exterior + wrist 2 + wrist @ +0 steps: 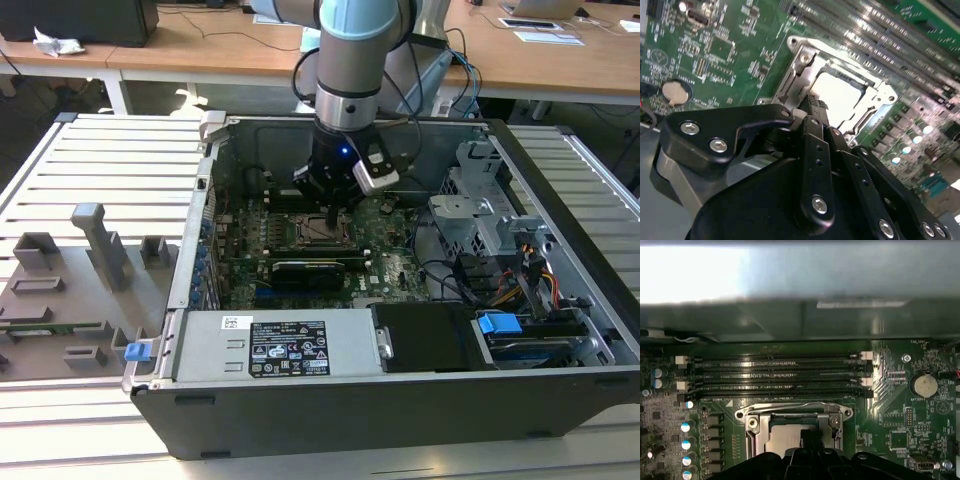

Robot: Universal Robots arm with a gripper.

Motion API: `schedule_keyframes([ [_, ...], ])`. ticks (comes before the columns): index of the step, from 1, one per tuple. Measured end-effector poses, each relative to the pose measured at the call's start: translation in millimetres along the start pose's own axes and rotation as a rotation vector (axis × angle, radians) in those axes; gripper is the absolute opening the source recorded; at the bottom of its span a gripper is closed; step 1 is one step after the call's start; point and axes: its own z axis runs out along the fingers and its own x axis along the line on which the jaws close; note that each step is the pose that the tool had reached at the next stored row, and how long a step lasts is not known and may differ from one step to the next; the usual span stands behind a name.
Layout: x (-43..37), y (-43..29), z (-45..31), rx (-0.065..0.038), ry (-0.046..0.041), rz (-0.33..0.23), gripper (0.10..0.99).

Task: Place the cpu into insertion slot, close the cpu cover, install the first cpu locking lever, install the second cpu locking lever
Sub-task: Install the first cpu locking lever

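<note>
The cpu [847, 92] is a pale silver square lying in the insertion slot [322, 232] in the middle of the green motherboard [392, 252]. In both wrist views the silvery cpu cover [879, 85] frames the chip and looks folded down around it. The first wrist view shows the cpu [782, 440] and the cover's rim [790, 413] below the memory slots. My gripper [333, 214] hangs straight over the socket. Its black fingers are pressed together, holding nothing, with the tip [815, 105] at the edge of the cpu's top. A metal locking lever can be made out along the socket frame's edge.
Long black memory slots [780, 375] run beside the socket, and a coin battery [923, 385] sits nearby. A long black card [308, 270] lies in front of the socket. The power supply [270, 345], drive cage [480, 215] and case walls enclose the board. Grey fixtures [100, 245] stand at the exterior view's left.
</note>
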Motion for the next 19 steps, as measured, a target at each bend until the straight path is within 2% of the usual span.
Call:
schedule_keyframes([
  [2,-0.1,-3.2,0.1,0.0,-0.0001,0.0,0.106],
  [7,-0.2,-3.5,-4.3,0.003,-0.0001,0.0,0.106],
  [11,-0.1,-3.5,-15.6,0.015,-0.0004,0.0,0.106],
  [19,-0.1,-3.6,-28.4,0.033,-0.0011,0.0,0.106],
])
